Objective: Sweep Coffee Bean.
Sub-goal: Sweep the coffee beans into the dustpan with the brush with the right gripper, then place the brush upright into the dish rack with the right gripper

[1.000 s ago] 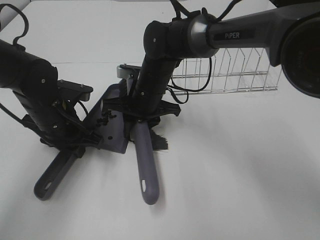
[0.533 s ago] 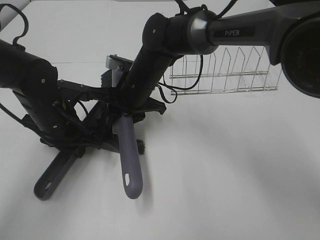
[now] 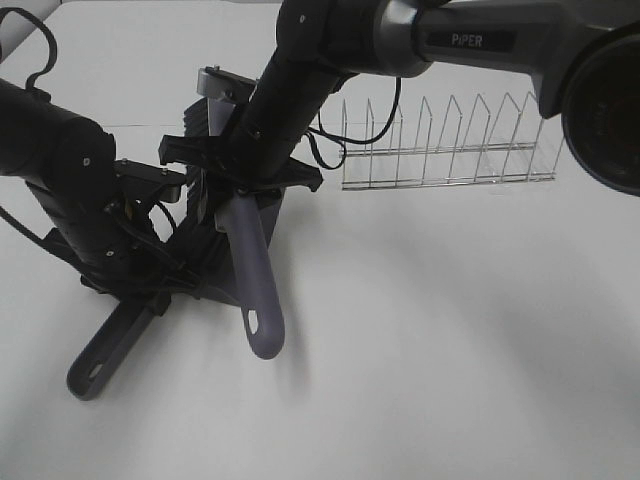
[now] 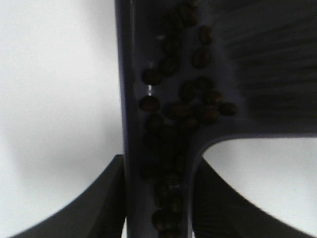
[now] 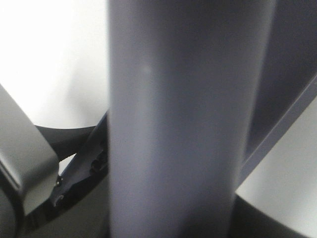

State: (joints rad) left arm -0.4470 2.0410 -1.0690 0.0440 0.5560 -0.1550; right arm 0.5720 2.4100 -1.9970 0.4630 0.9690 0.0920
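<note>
From the high camera, the left gripper [image 3: 150, 287] is pinched onto the handle of the grey-purple dustpan [image 3: 100, 362]. The pan's blade lies low on the white table [image 3: 450, 350], and its handle runs back toward the near edge. The right gripper [image 3: 240, 195] has reached across the middle and is clamped on a brush [image 3: 256, 295] of the same grey-purple. The handle slants down in front of the pan, its end with the hanging hole clear of the table. A wire rack [image 3: 450, 165] stands well off to the right. From up here I cannot make out the beans; the arms cover the pan.

The left wrist camera looks straight down the dustpan [image 4: 130, 74]. The coffee beans [image 4: 181, 109] lie inside it, bunched against one side wall and trailing down into the hollow of the handle. The dark fingers [image 4: 96, 208] press the handle from both sides. A blurred, dark, streaked mass, likely bristles, sits beside the beans.

In the right wrist camera the brush handle [image 5: 168, 124] fills the middle half of the frame, too close to be sharp. The jaws themselves are mostly hidden behind it.
</note>
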